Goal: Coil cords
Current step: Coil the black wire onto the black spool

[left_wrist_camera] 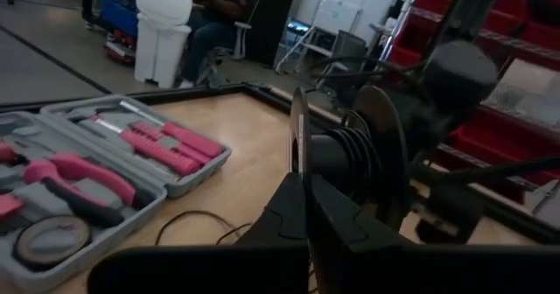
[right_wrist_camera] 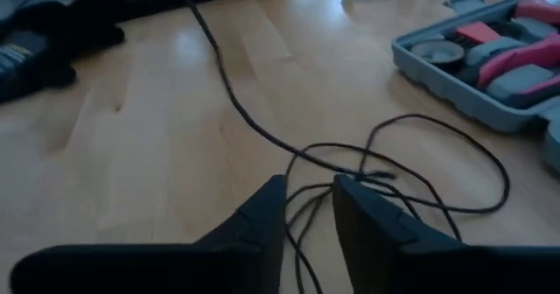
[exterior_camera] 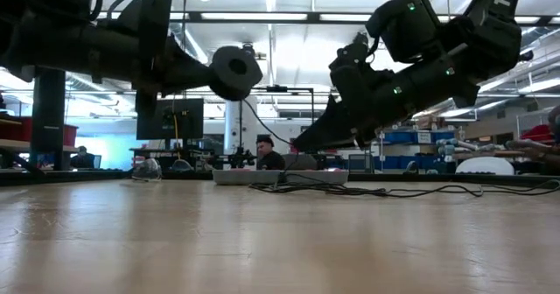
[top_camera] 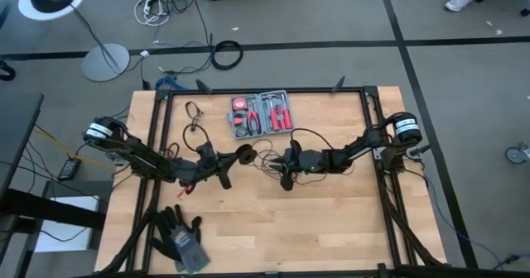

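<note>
The cord is a thin black wire. Part of it is wound on a small round black puck-like spool (left_wrist_camera: pixel 350 158), and the rest lies in loose loops (top_camera: pixel 310 134) on the wooden table, also seen in the right wrist view (right_wrist_camera: pixel 420 123). My left gripper (left_wrist_camera: pixel 302 178) is shut on the spool and holds it above the table (exterior_camera: pixel 234 73), just left of centre (top_camera: pixel 246 154). My right gripper (right_wrist_camera: pixel 308 185) hovers right of the spool (top_camera: pixel 284 170). Its fingers are a little apart, pointing down at the loose loops. Several strands run between the fingers; I cannot tell whether they touch. My left gripper pinches the rim of the spool's thin near disc (left_wrist_camera: pixel 300 136) between its two fingers. They reach level from the table's left side. The spool stands on edge, lifted clear of the table, and wire trails from it down to the table.
An open grey tool kit with red tools (top_camera: pixel 262 114) lies at the far middle of the table. Dark gloves (top_camera: pixel 182 237) lie at the near left. Another small wire loop (top_camera: pixel 195 112) lies far left. The black frame rails (top_camera: pixel 368 129) run along the table's sides.
</note>
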Robot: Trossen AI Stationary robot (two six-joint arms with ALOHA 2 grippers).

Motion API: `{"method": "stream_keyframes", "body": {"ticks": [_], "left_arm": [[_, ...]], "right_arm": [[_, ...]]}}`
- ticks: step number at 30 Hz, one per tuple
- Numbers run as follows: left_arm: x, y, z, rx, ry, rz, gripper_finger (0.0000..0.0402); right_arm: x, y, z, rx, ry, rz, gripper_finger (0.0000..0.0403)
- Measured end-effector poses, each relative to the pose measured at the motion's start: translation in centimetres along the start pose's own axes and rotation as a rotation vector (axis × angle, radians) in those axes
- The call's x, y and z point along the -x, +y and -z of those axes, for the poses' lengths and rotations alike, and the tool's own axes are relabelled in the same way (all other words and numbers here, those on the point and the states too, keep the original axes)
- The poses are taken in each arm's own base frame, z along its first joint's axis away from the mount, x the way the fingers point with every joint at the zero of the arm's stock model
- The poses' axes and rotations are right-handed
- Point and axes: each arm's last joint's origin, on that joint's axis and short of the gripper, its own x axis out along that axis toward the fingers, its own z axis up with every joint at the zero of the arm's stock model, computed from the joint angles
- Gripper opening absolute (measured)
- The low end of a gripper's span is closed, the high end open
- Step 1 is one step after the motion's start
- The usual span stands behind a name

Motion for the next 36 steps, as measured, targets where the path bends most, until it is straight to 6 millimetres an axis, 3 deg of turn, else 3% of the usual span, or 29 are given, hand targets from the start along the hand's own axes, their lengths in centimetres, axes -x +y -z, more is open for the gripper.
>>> {"method": "stream_keyframes", "body": {"ticks": [12, 19, 29, 32, 36], "left_arm": [[0.0, -0.3, -0.7, 0.027, -0.048, 0.037, 0.0000], [0.0, -0.3, -0.7, 0.027, -0.043, 0.052, 0.0000], [0.0, -0.4, -0.7, 0.032, -0.046, 0.053, 0.0000], [0.0, -0.4, -0.7, 0.032, -0.046, 0.053, 0.0000], [0.0, -0.4, -0.7, 0.032, -0.047, 0.053, 0.0000]], "right_arm": [[0.2, 0.5, 0.0, 0.223, -0.018, 0.052, 0.0119], [-0.5, 1.1, -1.6, 0.321, -0.061, 0.068, 0.0119], [-1.2, 1.1, -1.5, 0.352, 0.093, 0.054, 0.0117], [-1.3, 1.1, -1.8, 0.342, 0.068, 0.074, 0.0091], [-1.3, 1.0, -1.6, 0.306, 0.085, 0.084, 0.0015]]}}
